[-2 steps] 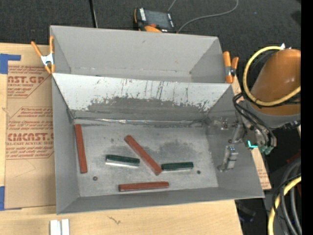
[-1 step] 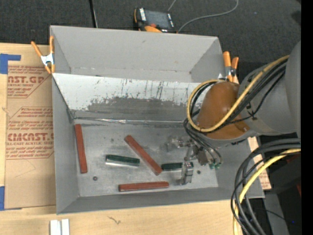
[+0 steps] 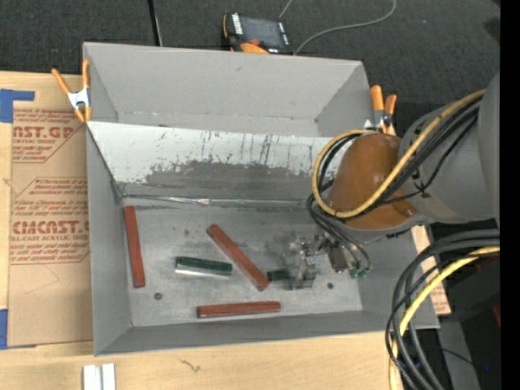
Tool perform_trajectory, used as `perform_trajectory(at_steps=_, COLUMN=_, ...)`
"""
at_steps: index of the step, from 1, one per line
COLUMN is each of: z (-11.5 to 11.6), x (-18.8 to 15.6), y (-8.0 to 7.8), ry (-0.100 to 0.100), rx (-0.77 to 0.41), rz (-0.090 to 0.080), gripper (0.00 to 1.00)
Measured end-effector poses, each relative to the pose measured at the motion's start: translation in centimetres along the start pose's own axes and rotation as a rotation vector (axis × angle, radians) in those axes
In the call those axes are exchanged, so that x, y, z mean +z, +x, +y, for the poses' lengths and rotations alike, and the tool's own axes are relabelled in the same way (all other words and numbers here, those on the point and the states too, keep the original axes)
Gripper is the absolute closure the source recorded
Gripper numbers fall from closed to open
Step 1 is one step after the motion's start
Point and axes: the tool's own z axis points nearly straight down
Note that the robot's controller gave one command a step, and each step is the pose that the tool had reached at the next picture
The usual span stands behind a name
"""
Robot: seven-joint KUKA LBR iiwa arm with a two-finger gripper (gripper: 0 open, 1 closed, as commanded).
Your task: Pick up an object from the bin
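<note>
My gripper [image 3: 302,268] reaches down to the bin floor at the right, just beyond the lower end of a reddish-brown stick [image 3: 236,256] that lies diagonally in the middle. A small dark piece [image 3: 279,275] lies right beside the fingertips, at their left. A second reddish-brown stick [image 3: 238,308] lies flat near the front wall, below and left of the gripper. A dark green and silver bar [image 3: 203,266] rests left of the diagonal stick.
A third reddish-brown stick [image 3: 133,246] lies lengthwise along the left wall. The arm's orange cover and looped cables hang over the bin's right side, above the gripper.
</note>
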Motion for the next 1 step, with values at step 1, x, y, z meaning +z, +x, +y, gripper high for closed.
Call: perform_trajectory(at_steps=1, z=2.25, x=-15.54, y=-3.63, ry=0.001, rx=-0.082, rz=-0.013, gripper=1.0)
